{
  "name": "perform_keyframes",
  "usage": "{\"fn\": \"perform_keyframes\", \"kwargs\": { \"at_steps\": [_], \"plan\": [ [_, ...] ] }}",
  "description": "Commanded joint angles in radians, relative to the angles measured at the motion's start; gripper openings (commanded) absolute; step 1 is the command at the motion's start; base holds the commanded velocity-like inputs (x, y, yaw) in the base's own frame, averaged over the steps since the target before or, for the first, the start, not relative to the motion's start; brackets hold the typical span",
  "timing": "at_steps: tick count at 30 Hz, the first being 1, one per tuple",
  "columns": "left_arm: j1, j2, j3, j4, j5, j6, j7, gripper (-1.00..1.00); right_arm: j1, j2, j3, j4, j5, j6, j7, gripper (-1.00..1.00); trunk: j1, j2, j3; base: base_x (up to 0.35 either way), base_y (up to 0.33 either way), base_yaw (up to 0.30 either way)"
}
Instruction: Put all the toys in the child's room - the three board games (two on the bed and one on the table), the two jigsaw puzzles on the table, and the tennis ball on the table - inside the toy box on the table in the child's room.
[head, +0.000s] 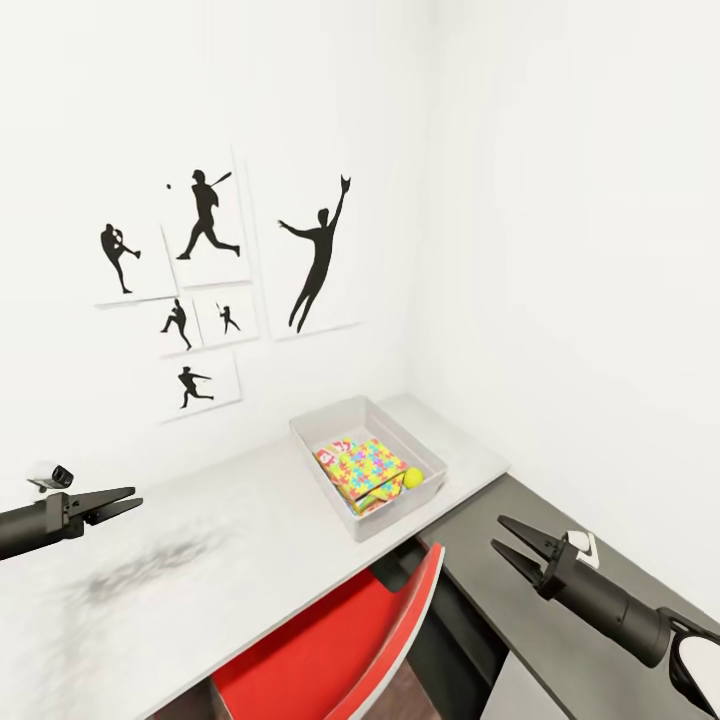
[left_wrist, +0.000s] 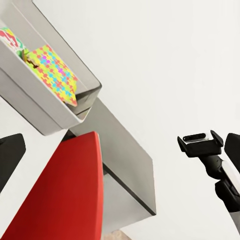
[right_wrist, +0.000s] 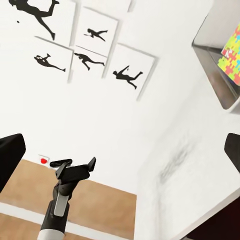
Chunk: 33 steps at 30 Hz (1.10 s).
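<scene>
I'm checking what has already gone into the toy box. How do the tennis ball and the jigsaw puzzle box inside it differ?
The tennis ball is a small round thing of one yellow-green colour; the jigsaw puzzle box is flat, rectangular and printed with many-coloured interlocking pieces. The ball sits low by the toy box's near right wall, while the far larger puzzle box lies tilted across the middle. Both are inside the toy box on the table.

Grey toy box (head: 400, 430) holds a multicoloured jigsaw puzzle (head: 368, 470) and yellow tennis ball (head: 413, 478); red chair (head: 330, 650)
</scene>
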Motion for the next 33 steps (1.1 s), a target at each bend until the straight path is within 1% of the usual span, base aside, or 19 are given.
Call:
{"fn": "perform_keyframes", "kwargs": {
  "at_steps": [1,9,14,20,26,33],
  "plan": [
    [-0.001,0.000,0.000,0.000,-0.001,0.011,-0.004,1.00,-0.001,0.000,-0.001,0.000,0.002,0.005,0.003,1.00,0.001,-0.002,-0.001,0.000,0.000,0.000],
    [-0.001,0.000,0.001,0.000,-0.001,0.011,-0.004,1.00,-0.001,0.000,0.000,0.000,0.040,0.005,0.003,1.00,0.001,-0.002,0.012,0.000,0.000,0.024],
    [-0.001,0.000,0.000,0.000,-0.001,0.011,-0.004,1.00,-0.001,0.001,0.000,0.000,0.060,0.006,0.003,1.00,0.001,-0.002,0.016,0.000,0.000,0.034],
    [-0.001,0.000,0.001,0.000,0.000,0.011,-0.004,1.00,-0.001,0.001,-0.003,0.000,0.068,0.000,0.002,1.00,0.001,-0.002,0.018,0.000,0.000,0.010],
    [-0.001,0.000,0.001,0.000,-0.001,0.011,-0.004,1.00,-0.001,0.000,-0.002,0.000,0.070,-0.040,0.001,1.00,0.001,-0.002,0.018,0.000,0.000,0.002],
    [-0.001,0.000,0.001,0.000,0.000,0.011,-0.004,1.00,-0.001,0.000,0.000,0.001,0.071,-0.058,0.002,1.00,0.001,-0.002,0.018,0.000,0.000,0.000]
  ]
}}
